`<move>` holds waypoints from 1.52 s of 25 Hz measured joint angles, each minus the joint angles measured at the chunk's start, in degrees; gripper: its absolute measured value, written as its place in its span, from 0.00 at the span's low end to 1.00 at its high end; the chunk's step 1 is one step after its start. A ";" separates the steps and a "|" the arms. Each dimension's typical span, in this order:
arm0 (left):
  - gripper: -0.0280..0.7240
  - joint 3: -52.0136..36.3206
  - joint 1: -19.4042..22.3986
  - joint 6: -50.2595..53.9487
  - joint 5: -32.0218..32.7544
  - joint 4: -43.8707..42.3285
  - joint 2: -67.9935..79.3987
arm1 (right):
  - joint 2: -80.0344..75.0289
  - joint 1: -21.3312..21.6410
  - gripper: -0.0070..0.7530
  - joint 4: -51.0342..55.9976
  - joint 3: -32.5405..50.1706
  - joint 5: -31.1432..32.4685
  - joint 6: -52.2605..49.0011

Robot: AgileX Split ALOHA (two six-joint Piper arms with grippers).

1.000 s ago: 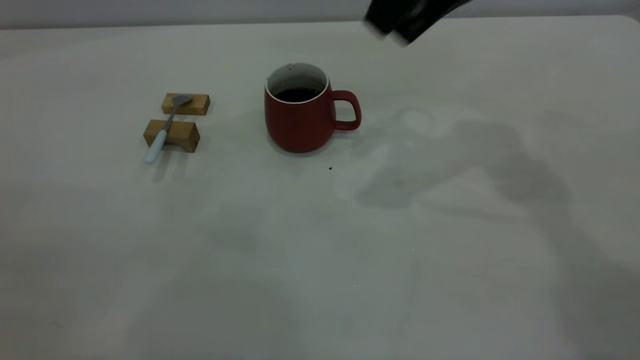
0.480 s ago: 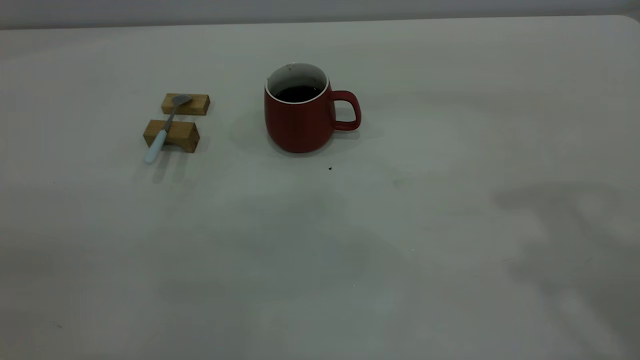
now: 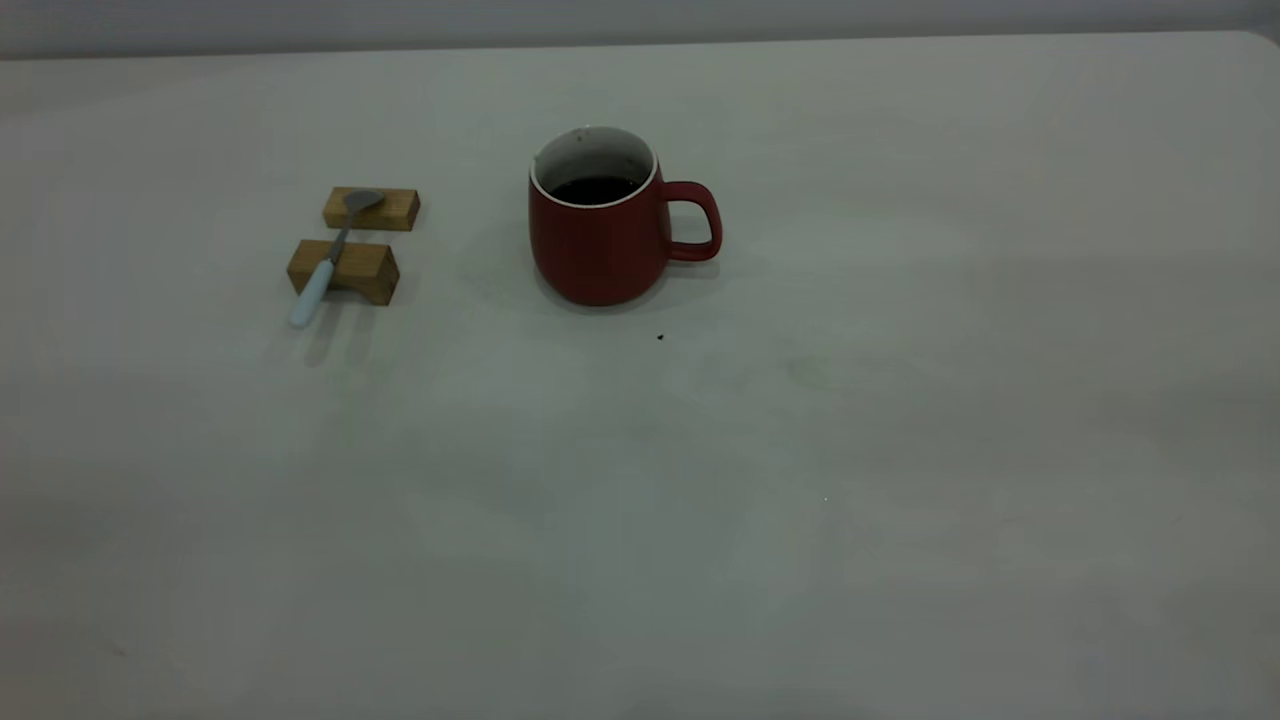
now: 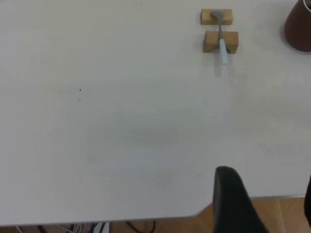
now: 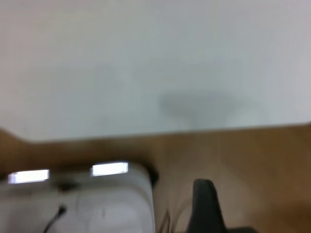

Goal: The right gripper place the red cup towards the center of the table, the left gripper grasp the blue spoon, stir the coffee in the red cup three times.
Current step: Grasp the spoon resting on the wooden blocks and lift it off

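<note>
The red cup point(image 3: 600, 250) stands upright near the middle of the table point(image 3: 800, 480), its handle pointing right, with dark coffee point(image 3: 595, 189) inside. To its left the blue spoon point(image 3: 325, 262) lies across two wooden blocks, bowl on the far one. Neither gripper shows in the exterior view. In the left wrist view my left gripper point(image 4: 272, 204) hangs open over the table's edge, far from the spoon point(image 4: 221, 39) and the cup point(image 4: 300, 29). My right gripper point(image 5: 257, 208) is open and empty, off the table over the wooden floor.
The far wooden block point(image 3: 371, 208) and the near one point(image 3: 344, 270) carry the spoon. A tiny black speck point(image 3: 660, 337) lies in front of the cup. A white box with cables point(image 5: 82, 204) sits on the floor below the table's edge.
The right arm, at the top of the exterior view a second ago, has pulled out of sight. Its shadows on the table have faded. Cup and spoon have not moved.
</note>
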State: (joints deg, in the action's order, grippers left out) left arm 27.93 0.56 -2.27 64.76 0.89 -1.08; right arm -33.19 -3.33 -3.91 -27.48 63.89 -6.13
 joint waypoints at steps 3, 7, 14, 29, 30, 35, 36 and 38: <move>0.61 0.00 0.00 0.00 0.00 0.00 0.00 | 10.05 0.00 0.76 -1.35 0.40 0.00 -0.24; 0.61 0.00 0.00 0.00 0.00 0.00 0.00 | 22.43 0.00 0.76 -2.32 0.58 0.20 -0.24; 0.61 0.00 0.00 0.00 0.00 0.00 0.00 | 31.73 0.00 0.76 -2.75 0.58 0.70 -0.24; 0.61 0.00 0.00 0.00 0.00 0.00 0.00 | 32.04 0.00 0.76 -2.75 0.58 0.75 -0.24; 0.61 0.00 0.00 0.00 0.00 0.00 0.00 | 32.04 0.00 0.76 -2.75 0.58 0.75 -0.24; 0.62 0.00 0.00 0.96 -0.22 0.00 1.10 | 32.04 0.00 0.76 -2.75 0.58 0.75 -0.24; 0.63 0.17 0.00 1.63 -0.37 0.00 2.53 | 32.04 0.00 0.76 -2.75 0.58 0.75 -0.24; 0.67 0.52 0.00 2.27 -1.25 0.00 6.90 | 32.04 0.00 0.76 -2.75 0.58 0.75 -0.24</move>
State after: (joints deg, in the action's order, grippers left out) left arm 28.46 0.56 0.00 63.52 0.89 5.82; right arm -1.15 -3.33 -6.66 -26.90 64.64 -6.37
